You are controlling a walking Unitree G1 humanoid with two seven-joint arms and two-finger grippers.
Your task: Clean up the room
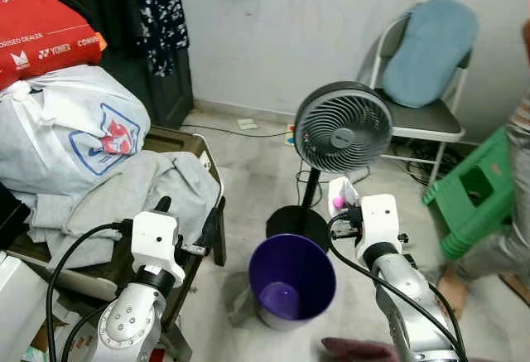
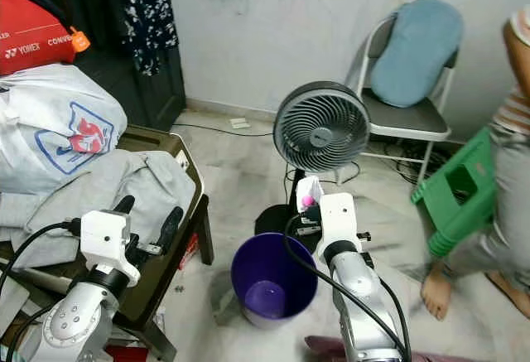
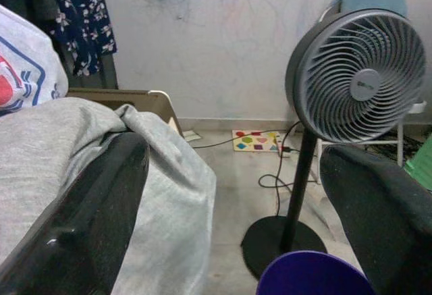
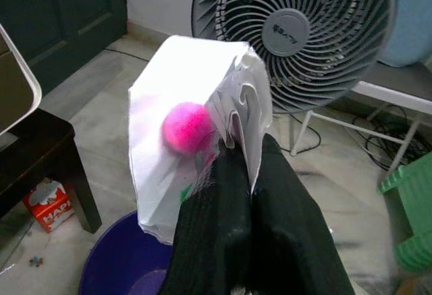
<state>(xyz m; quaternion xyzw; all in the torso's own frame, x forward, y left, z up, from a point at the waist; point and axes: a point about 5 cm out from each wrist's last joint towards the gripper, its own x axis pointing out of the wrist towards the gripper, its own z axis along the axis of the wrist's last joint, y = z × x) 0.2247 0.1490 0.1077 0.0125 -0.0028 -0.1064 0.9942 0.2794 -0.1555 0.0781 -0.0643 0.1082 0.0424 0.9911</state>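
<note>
Clothes [image 1: 124, 188] and bags [image 1: 70, 126] heap the counter [image 1: 195, 142] at left of frame, so I judge most tidying remains. A fan [image 1: 342, 126] stands mid-frame; the purple bin [image 1: 291, 279] sits at lower centre. The right hand [image 1: 341, 199], raised just above and right of the bin, is clenched on a white wrapper [image 4: 196, 126] with a pink spot. The left hand [image 1: 189, 225] hovers released beside the clothes.
</note>
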